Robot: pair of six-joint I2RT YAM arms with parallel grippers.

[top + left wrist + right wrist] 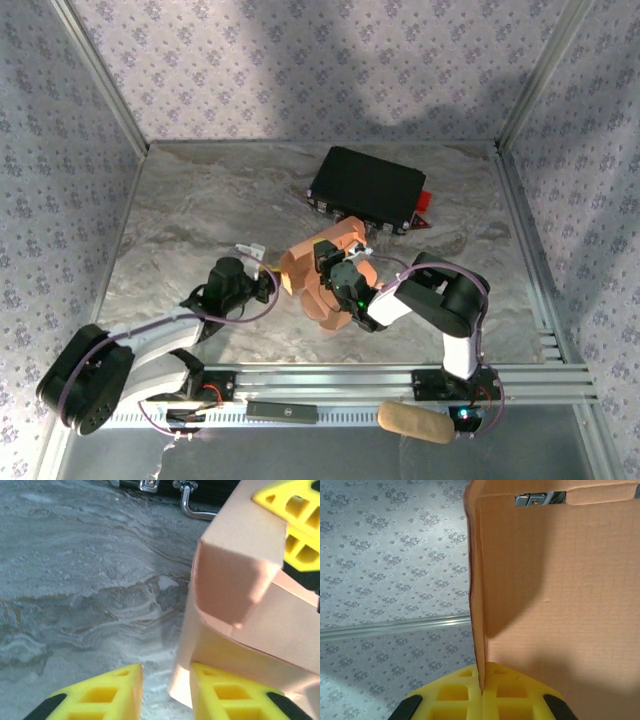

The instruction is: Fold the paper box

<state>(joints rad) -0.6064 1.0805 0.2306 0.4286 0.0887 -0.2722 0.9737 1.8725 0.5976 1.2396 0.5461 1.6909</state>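
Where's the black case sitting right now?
In the top view the black case sits at the far side of the table, right of centre, just behind the paper box.

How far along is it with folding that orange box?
Partway, I'd say. Done: the paper box already has walls standing and a corner flap bent over. In hand: the right gripper pinches one wall edge, while the left gripper sits open at a lower corner. Left: the box looks open inside, with loose flaps near the table, so closing it up is yet to do.
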